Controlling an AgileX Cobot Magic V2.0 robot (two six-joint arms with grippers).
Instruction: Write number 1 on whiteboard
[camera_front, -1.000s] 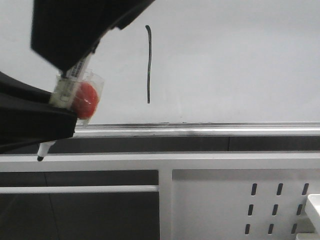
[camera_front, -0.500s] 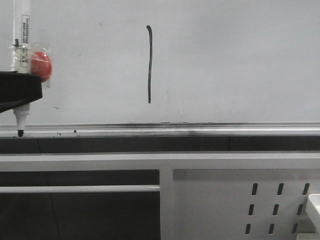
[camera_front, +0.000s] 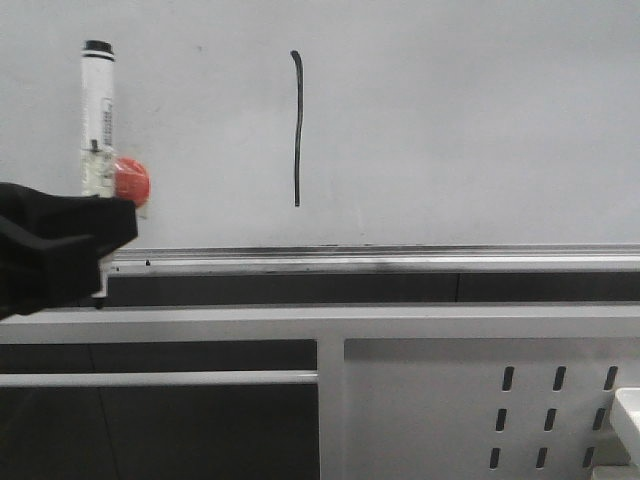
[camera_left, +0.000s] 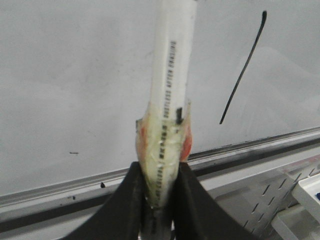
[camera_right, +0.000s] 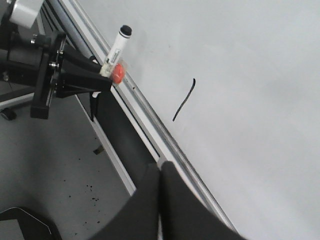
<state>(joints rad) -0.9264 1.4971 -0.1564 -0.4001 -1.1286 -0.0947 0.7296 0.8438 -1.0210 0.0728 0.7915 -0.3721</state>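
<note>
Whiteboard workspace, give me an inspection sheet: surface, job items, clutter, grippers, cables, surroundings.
Surface: whiteboard glossy, metal rail along its lower edge.
Job's things: number 1 drawn, a thin vertical stroke; marker upright, red blob taped on.
Clutter: small dark specks on the rail.
Grippers: left gripper shut on the marker; right gripper shut, holding nothing.
Cables: nothing seen.
Surroundings: white perforated frame below the board.

The whiteboard (camera_front: 470, 120) has a smooth, glossy white face – its lower rail (camera_front: 400, 258) is silvery brushed metal. Below the rail, the perforated frame (camera_front: 480, 400) is white painted metal, matt.
</note>
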